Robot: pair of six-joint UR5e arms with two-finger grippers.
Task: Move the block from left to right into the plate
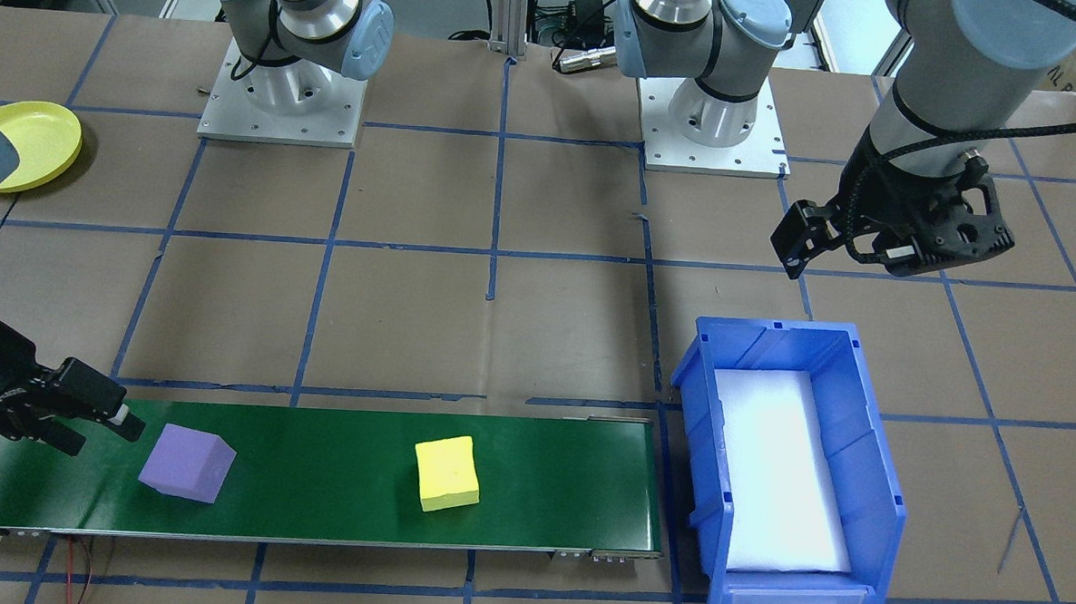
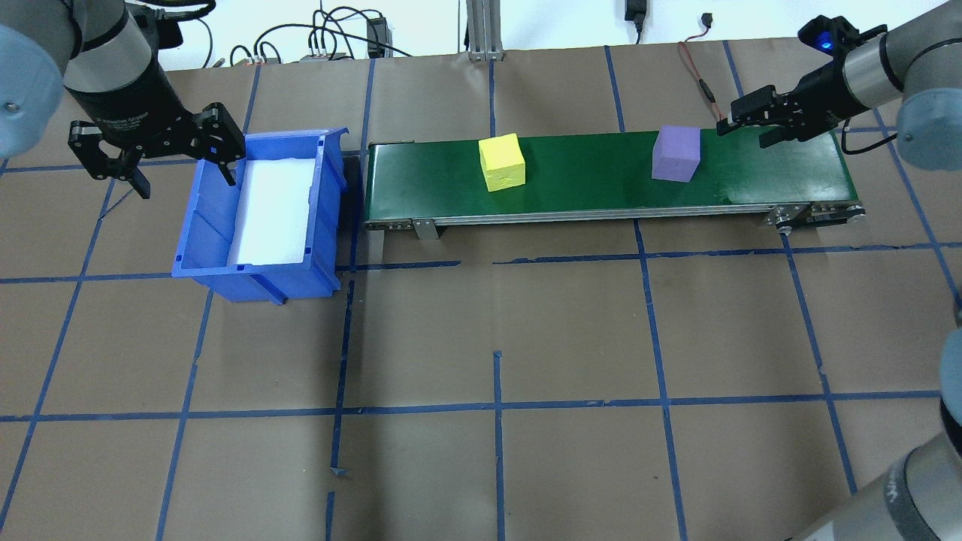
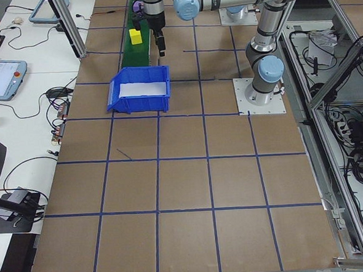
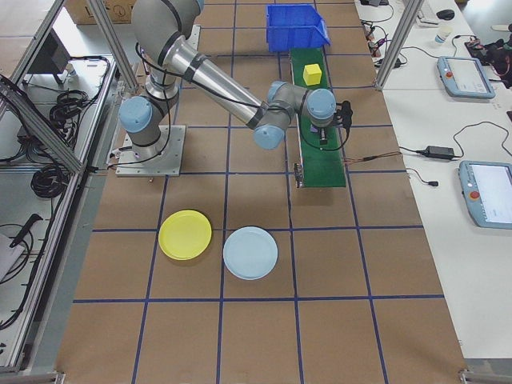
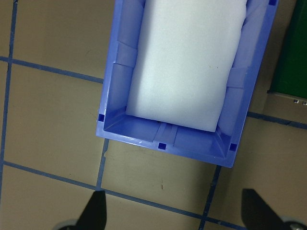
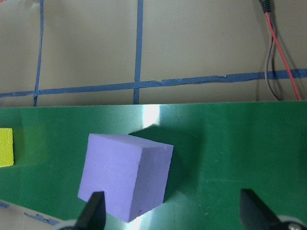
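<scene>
A brown paper-covered table (image 3: 184,185), gridded with blue tape (image 3: 155,162), fills the work cell. Aluminium frame posts (image 3: 70,25) stand at its edges. At nine o'clock in the left-end view, a white bench (image 3: 14,121) carries teach pendants (image 3: 2,76) and tangled cables (image 3: 24,176).

Silver-grey tubular arms (image 1: 943,79) with pale blue joint caps, black fingers (image 2: 225,161) (black cables alongside), square white baseplates (image 1: 283,100).

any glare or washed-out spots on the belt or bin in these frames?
Right wrist view: bright glare streak on the green belt behind the purple block, which casts a soft shadow. Front-facing view: white pad in the blue bin is blown out, no texture. Left wrist view: same pad evenly lit, finger tips dark.
</scene>
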